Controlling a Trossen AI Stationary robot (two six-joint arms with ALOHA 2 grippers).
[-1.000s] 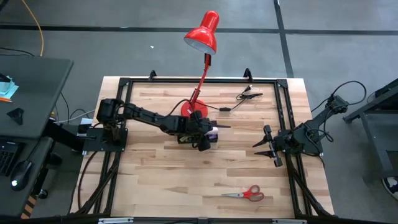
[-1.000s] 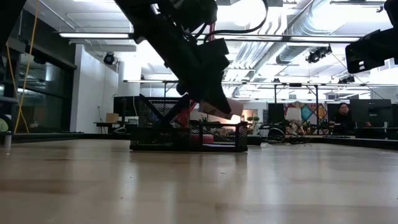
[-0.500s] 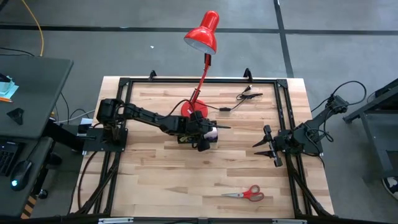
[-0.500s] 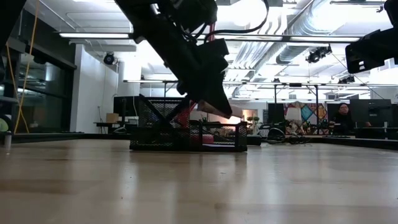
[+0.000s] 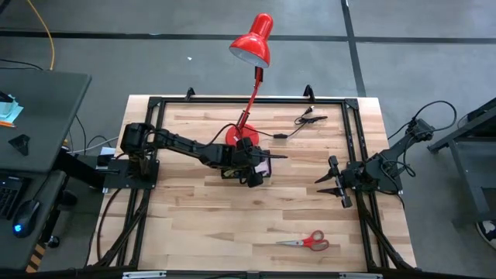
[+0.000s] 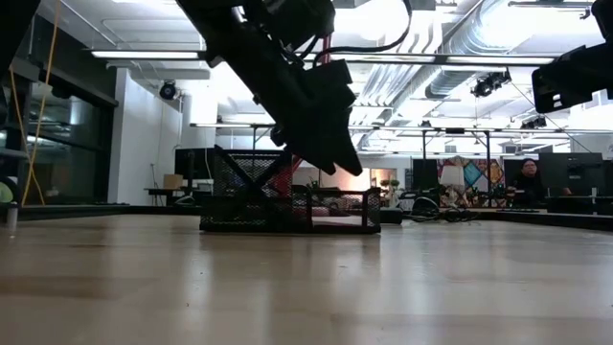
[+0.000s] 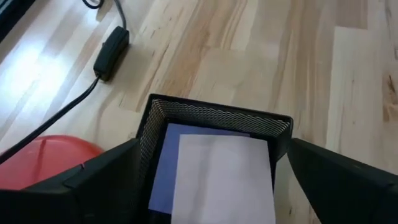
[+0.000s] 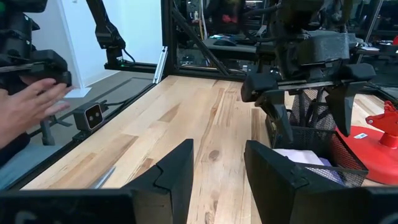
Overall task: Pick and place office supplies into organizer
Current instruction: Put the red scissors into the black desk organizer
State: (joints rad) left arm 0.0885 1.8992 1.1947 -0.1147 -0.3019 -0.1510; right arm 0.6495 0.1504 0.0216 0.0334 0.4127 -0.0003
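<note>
pad (image 7: pixel 221 177) now dropped; 2 pads in organizer (image 7: pixel 217 116)

In the high view, the left gripper (image 5: pixel 254 167) at frame centre covers most of the organizer (image 5: pixel 235 172); a pale pad shows beside its fingers. In the left wrist view, the bottom edge cuts off the pale sticky-note pad (image 7: pixel 222 180) and the purple pad (image 7: pixel 163 168) beneath it.

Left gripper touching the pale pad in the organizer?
Apart. Right wrist view: left gripper open above black mesh organizer; pale sticky pad lies below its fingertips.
</note>
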